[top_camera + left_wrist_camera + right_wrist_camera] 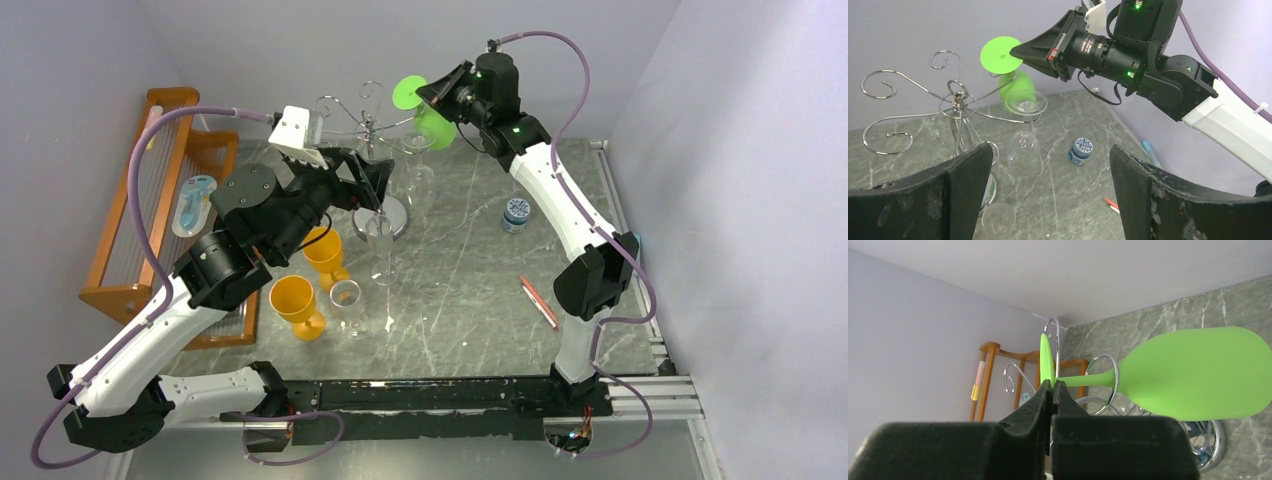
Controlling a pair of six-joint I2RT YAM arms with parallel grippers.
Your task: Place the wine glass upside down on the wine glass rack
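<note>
The wine glass (433, 124) is bright green and tilted, foot up and bowl down. My right gripper (426, 96) is shut on the edge of its foot disc (999, 54). In the right wrist view its stem runs from the gripper (1052, 385) past a curled wire arm (1117, 374) to the bowl (1198, 372); I cannot tell whether it touches the wire. The wine glass rack (372, 126), chrome wire on a shiny disc base, stands mid-table (955, 100). My left gripper (366, 186) hangs open beside the rack's pole (1049, 148), holding nothing.
A clear glass (1024, 145) hangs upside down from a rack arm. Another clear glass (381, 240) stands near the base. Two orange goblets (325, 250) and a small clear glass (345, 294) stand front left. A blue jar (516, 213), a red pen (539, 303) and a wooden rack (120, 250) are also there.
</note>
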